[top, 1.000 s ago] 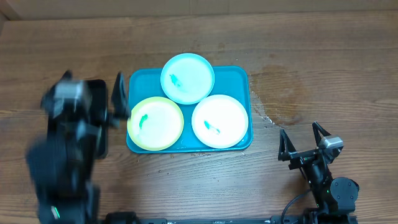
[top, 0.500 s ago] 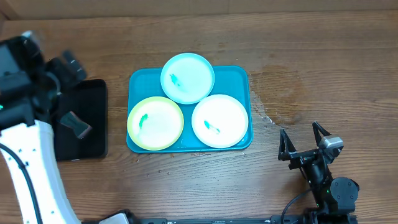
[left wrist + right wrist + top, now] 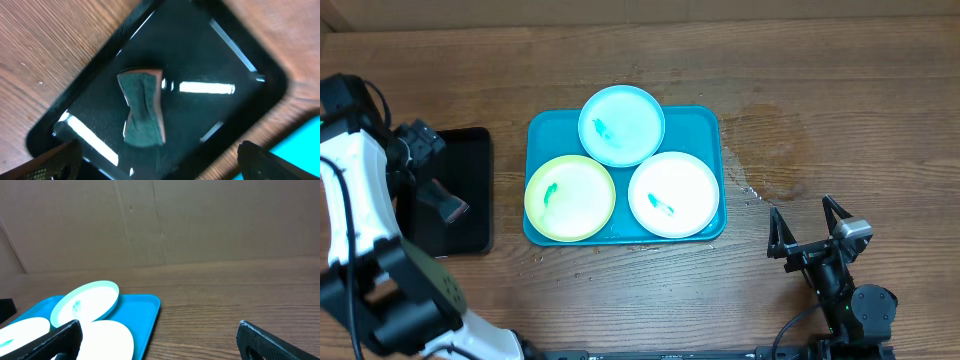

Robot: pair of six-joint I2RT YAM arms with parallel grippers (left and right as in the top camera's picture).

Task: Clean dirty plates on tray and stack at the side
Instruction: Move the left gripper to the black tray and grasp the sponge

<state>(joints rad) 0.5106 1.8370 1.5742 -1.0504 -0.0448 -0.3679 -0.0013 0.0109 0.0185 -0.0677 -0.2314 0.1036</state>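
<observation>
The tray sits mid-table with all three plates on it. The light blue plate is at the far side, its far edge past the rim and its near edge apparently lapping the other two. The yellow-green plate is near left and the white plate near right. Each carries a small teal smear. The left gripper hangs above a black tray just left of the tray, fingers spread wide and holding nothing. A dark green sponge lies below it. The right gripper is over bare table, near and right of the white plate and well apart from it, its fingers also spread and empty.
</observation>
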